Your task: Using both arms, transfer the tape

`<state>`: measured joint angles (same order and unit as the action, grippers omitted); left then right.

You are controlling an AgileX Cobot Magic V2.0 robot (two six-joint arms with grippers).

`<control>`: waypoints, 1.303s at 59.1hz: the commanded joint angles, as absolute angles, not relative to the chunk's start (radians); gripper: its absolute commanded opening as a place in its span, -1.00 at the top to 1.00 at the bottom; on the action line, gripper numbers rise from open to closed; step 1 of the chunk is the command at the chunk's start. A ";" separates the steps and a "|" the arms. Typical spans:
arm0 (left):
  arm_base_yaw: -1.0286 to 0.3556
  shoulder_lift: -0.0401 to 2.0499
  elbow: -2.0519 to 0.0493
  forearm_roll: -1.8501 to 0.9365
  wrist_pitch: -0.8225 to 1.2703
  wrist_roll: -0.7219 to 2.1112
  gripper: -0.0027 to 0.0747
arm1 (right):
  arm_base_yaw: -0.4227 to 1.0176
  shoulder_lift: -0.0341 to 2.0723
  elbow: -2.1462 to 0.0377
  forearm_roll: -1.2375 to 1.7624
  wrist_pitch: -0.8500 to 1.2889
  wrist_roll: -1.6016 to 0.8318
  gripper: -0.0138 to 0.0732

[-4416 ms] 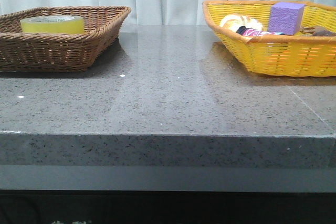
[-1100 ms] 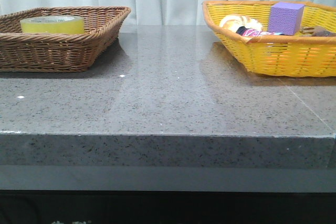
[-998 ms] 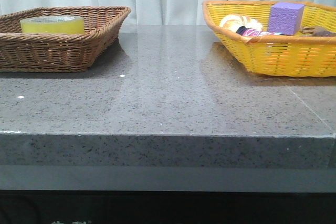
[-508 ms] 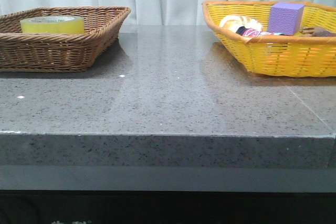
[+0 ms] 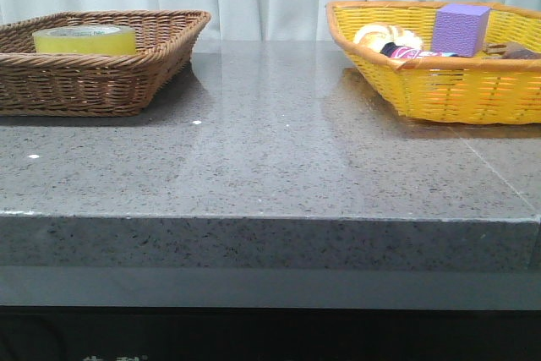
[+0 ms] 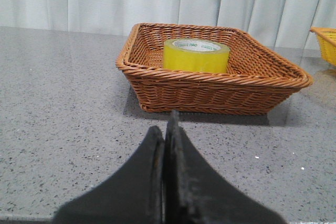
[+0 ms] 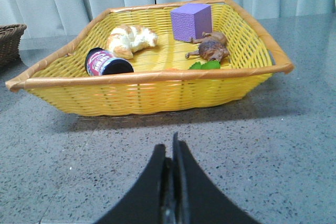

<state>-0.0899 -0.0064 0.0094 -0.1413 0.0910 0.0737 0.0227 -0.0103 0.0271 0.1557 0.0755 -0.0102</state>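
Note:
The yellow tape roll (image 5: pixel 84 39) lies flat in the brown wicker basket (image 5: pixel 93 82) at the far left of the table; it also shows in the left wrist view (image 6: pixel 196 55). My left gripper (image 6: pixel 166 129) is shut and empty, low over the grey table, well short of that basket (image 6: pixel 210 90). My right gripper (image 7: pixel 170 153) is shut and empty, short of the yellow basket (image 7: pixel 152 90). Neither arm shows in the front view.
The yellow basket (image 5: pixel 456 86) at the far right holds a purple cube (image 5: pixel 461 29), a croissant (image 7: pixel 131 39), a dark can (image 7: pixel 106 62), a brown toy figure (image 7: pixel 210 48) and a green piece. White curtains hang behind the table.

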 commanded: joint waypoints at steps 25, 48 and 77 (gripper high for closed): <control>-0.089 -0.024 0.049 -0.151 0.009 0.069 0.98 | 0.018 -0.038 0.002 0.155 -0.013 -0.014 0.84; -0.089 -0.024 0.049 -0.151 0.009 0.069 0.98 | 0.018 -0.038 0.002 0.075 -0.014 -0.014 0.84; -0.089 -0.024 0.049 -0.151 0.009 0.069 0.98 | 0.018 -0.038 0.002 0.059 -0.085 -0.016 0.84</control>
